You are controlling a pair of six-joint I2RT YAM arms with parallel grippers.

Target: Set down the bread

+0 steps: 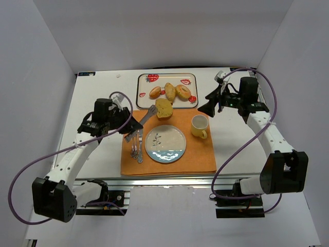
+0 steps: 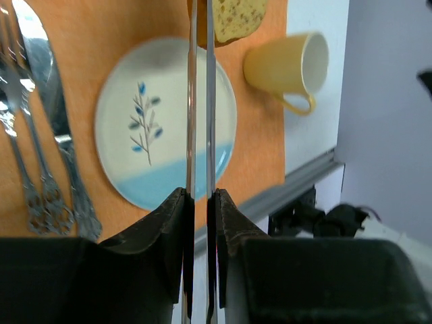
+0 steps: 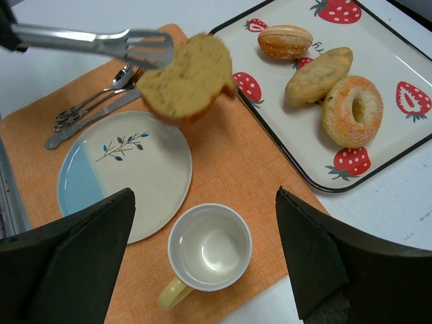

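- While the left gripper [image 2: 200, 202] clenches the tongs [image 1: 148, 116], the bread [image 1: 164, 108] hangs in their tips, aloft between tray [image 1: 143, 77] and plate [image 1: 165, 144]; carrying step, by my reading;
- Next move likely: bring it over the plate, lower, loosen; right gripper [image 1: 209, 105] gapes, idle.

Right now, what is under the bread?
The bread, gripped in tongs, is held above the orange mat, just short of the plate. The patch of mat right beneath it is bare.

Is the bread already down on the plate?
No, the bread is pinched in the tongs, and the plate has nothing on it.
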